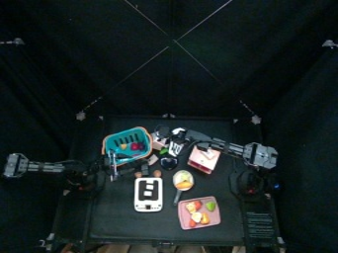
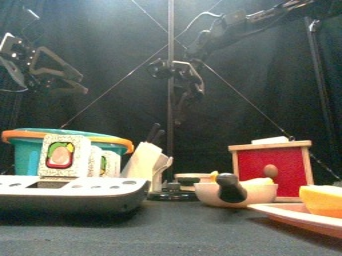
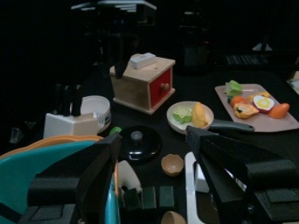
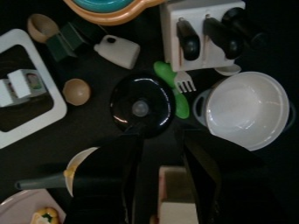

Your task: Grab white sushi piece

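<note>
Right arm reached over the table's middle
Left gripper (image 3: pixel 152 175) hovered with jaws wide apart; right gripper (image 4: pixel 160 179) above a black lid (image 4: pixel 142 105), jaw state unclear, probably apart

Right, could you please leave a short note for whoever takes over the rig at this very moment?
Left hand: open, empty, raised beside the teal plastic basket with the orange rim.
Right hand: open, empty, hanging over the round black lid at mid-table.
The small white toy jug, as I read it, lies on the table near the basket, untouched.
Done: nothing grasped.
Left: bring a hand over the white sushi piece, close on it and lift.
</note>
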Available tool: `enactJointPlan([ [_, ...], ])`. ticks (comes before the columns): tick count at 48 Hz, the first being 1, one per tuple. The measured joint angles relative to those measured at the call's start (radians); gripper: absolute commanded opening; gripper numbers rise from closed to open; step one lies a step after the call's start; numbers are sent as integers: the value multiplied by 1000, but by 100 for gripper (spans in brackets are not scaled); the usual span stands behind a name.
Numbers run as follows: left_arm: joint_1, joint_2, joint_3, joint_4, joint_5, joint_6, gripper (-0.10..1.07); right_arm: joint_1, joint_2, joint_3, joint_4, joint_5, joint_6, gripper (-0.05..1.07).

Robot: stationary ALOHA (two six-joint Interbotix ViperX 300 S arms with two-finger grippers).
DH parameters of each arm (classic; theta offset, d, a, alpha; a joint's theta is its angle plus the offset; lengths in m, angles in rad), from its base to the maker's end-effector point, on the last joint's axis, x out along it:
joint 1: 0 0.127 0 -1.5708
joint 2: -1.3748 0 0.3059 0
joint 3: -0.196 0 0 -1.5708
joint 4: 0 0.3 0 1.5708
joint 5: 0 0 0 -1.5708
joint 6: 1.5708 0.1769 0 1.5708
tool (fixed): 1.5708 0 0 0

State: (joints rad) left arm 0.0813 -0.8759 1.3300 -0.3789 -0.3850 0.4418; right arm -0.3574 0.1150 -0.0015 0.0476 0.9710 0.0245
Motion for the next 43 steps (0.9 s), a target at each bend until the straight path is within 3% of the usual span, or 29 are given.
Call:
enactJointPlan([
  [12, -21, 11, -6, 0, 78, 0, 95, 74, -167, 255, 41, -278, 5, 73],
  [19, -104, 57, -44, 6, 138, 2, 95, 144, -227, 403, 25, -532, 5, 73],
  [26, -179, 132, -112, 12, 173, 0, 95, 202, -236, 546, -32, -821, 5, 73],
  [32, -202, 225, -160, 12, 173, -2, 95, 241, -235, 629, -117, -1028, 14, 73],
  [43, -202, 351, -210, -44, 169, -2, 95, 273, -230, 712, -183, -1216, 14, 72],
])
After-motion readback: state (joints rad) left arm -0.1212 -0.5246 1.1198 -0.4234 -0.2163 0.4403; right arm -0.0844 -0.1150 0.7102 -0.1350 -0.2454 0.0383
